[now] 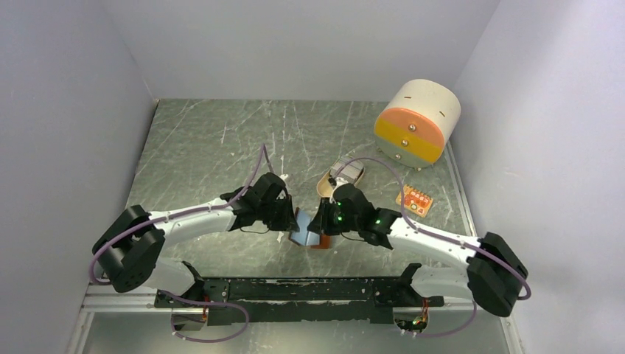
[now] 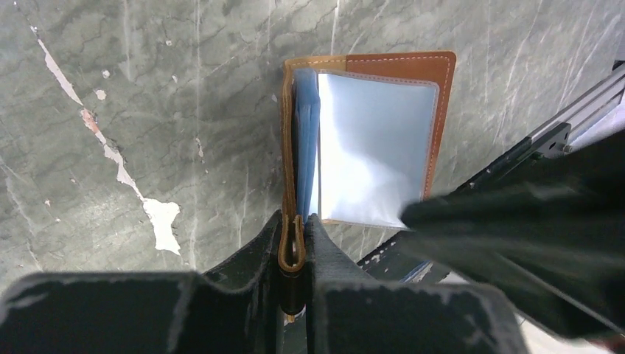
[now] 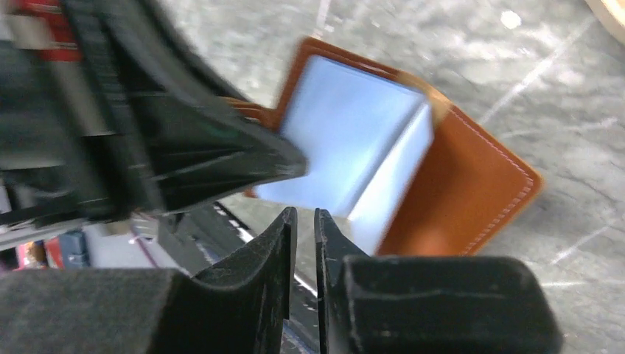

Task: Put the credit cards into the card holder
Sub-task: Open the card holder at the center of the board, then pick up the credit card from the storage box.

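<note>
The holder [image 2: 398,74] is open on the counter [image 2: 110,88] between the two arms, and its blue lining [image 3: 346,133] shows. The left jaws are closed tight on one brown flap and hold it up on edge. The right jaws stand only a narrow slit apart, with nothing seen between them, just beside the blue sleeves. The cards [image 1: 348,173], I believe, lie in the dish [image 1: 325,182] behind the right arm. To do this step well, the left grip should hold firm while the right side spreads one sleeve wide, so a card can slide in straight.
</note>
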Available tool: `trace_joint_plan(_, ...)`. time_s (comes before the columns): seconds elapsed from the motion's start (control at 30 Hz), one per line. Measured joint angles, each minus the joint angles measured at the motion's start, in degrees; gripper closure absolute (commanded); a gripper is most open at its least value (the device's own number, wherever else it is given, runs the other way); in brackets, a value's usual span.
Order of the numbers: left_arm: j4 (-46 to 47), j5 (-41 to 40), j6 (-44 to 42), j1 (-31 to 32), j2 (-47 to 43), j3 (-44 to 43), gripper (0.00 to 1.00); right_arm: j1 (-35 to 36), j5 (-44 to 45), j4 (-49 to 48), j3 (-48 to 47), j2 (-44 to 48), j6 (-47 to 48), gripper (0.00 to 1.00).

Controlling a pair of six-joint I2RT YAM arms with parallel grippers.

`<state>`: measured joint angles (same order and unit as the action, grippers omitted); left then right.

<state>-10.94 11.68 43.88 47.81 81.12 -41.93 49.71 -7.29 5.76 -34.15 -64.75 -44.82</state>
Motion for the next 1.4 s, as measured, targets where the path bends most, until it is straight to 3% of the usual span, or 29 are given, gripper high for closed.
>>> trace_joint_plan(0.17, 0.61, -0.09, 1.46, 0.00, -1.68, 2.05, 0.90, 0.28, 3.28, -1.36, 4.42, -5.25, -0.66, 0.83)
trace_joint_plan(0.43, 5.03, 3.19, 3.50, -1.81, -3.28, 8.28, 0.77, 0.26, 6.93, -1.62, 7.96, -7.80, 0.20, 0.81)
trace_joint_plan(0.6, 7.02, 5.33, 3.52, -1.86, -3.34, 9.01, 0.79, 0.28, 8.70, 1.05, 5.35, -6.93, 1.88, 0.75)
trace_joint_plan(0.7, 7.28, 5.86, 3.50, -1.86, -3.69, 9.14, 0.88, 0.28, 10.14, 4.07, 1.46, -4.76, 3.80, 0.68)
trace_joint_plan(1.0, 6.54, 6.36, 2.89, -1.86, -5.01, 9.49, 0.87, -2.08, 20.00, 5.38, -7.78, 0.04, 21.00, 0.49)
trace_joint_plan(1.17, 4.96, 6.03, 1.95, -1.86, -5.97, 9.46, 0.86, -10.80, 21.59, 7.06, -18.03, -10.75, 31.10, 0.43)
trace_joint_plan(1.4, 4.63, 6.08, 1.11, -1.86, -5.97, 9.46, 0.85, -14.86, 23.50, 8.79, -24.30, -22.97, 44.72, 0.35)
